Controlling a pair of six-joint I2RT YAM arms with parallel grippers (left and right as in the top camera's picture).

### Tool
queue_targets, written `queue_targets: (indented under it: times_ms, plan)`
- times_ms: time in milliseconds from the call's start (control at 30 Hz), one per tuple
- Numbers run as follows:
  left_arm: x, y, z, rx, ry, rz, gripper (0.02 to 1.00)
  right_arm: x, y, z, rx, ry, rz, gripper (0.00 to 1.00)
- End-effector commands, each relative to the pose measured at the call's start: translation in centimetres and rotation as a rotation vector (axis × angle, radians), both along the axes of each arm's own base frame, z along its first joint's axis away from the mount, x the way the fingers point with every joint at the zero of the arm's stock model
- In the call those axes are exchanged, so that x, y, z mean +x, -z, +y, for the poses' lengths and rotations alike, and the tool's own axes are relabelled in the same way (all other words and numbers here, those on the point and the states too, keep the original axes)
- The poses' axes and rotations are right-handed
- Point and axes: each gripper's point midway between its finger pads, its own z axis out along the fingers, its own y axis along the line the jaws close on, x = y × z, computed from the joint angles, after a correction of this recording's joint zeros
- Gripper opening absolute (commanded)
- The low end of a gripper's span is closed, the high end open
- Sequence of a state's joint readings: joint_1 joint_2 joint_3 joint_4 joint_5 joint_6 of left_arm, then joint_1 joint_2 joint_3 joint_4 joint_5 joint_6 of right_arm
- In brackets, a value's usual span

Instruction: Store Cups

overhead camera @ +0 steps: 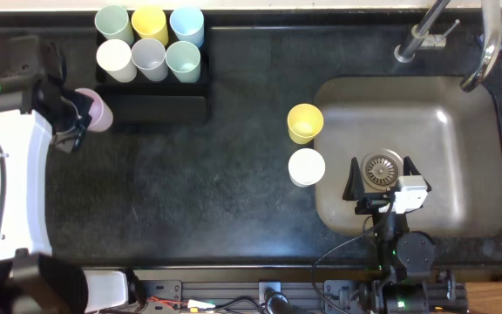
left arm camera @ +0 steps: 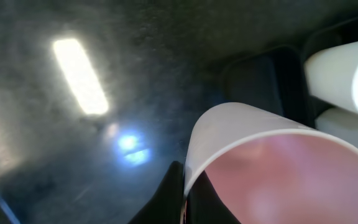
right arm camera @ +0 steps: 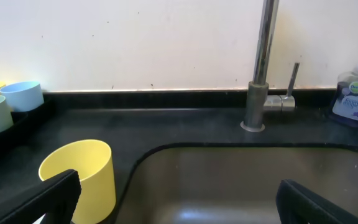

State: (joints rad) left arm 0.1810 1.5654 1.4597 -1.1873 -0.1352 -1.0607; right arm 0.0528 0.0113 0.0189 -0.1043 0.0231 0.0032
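Top view: the left arm stands bent along the left edge. Its left gripper [overhead camera: 75, 119] is beside the front of the black tray [overhead camera: 155, 109], fingers closed on a pink cup [overhead camera: 99, 110]. The cup seems tipped over, long axis near level and mouth toward the arm, though that is hard to read from above. Six smooth upright cups [overhead camera: 149, 58] fill the tray's two back rows. A yellow cup [overhead camera: 304, 122] and a white cup [overhead camera: 306, 167] stand mouths up on the speckled dark tabletop [overhead camera: 190, 192], just left of the steel sink [overhead camera: 460, 113]. The right gripper [overhead camera: 382, 176] hangs over the basin, fingers spread wide.

Left wrist view: the pink cup's round mouth faces the camera, with one dark finger [left arm camera: 169, 196] against its thin matte wall.

Right wrist view: the yellow cup stands close by, and the faucet [right arm camera: 263, 81] rises behind the sink.
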Motion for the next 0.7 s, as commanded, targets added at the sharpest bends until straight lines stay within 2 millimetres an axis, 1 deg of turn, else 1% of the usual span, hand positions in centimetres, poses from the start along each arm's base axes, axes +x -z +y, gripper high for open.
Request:
queue_targets:
  times_ms: [33, 133, 267, 367, 533, 700]
  plan:
    - [2.9, 0.2, 0.2, -0.01, 0.047, -0.002, 0.036, 0.0, -0.1, 0.1, -0.002, -0.004, -0.01, 0.998]
    - [4.8, -0.1, 0.4, 0.002, 0.1, -0.005, 0.036, 0.0, -0.1, 0.1, -0.002, -0.004, -0.01, 0.998]
    - [6.3, 0.1, 0.6, -0.003, 0.115, 0.017, 0.036, 0.0, -0.1, 0.1, -0.002, -0.004, -0.01, 0.998]
    - [6.7, 1.0, 0.6, -0.016, 0.116, 0.046, 0.036, 0.0, -0.1, 0.1, -0.002, -0.004, -0.01, 0.998]
    - [6.6, 2.5, 0.5, -0.031, 0.117, 0.092, 0.036, 0.0, -0.1, 0.1, -0.002, -0.004, -0.01, 0.998]
    - [7.1, 4.9, 0.7, -0.038, 0.115, 0.14, 0.036, 0.0, -0.1, 0.1, -0.002, -0.004, -0.01, 0.998]
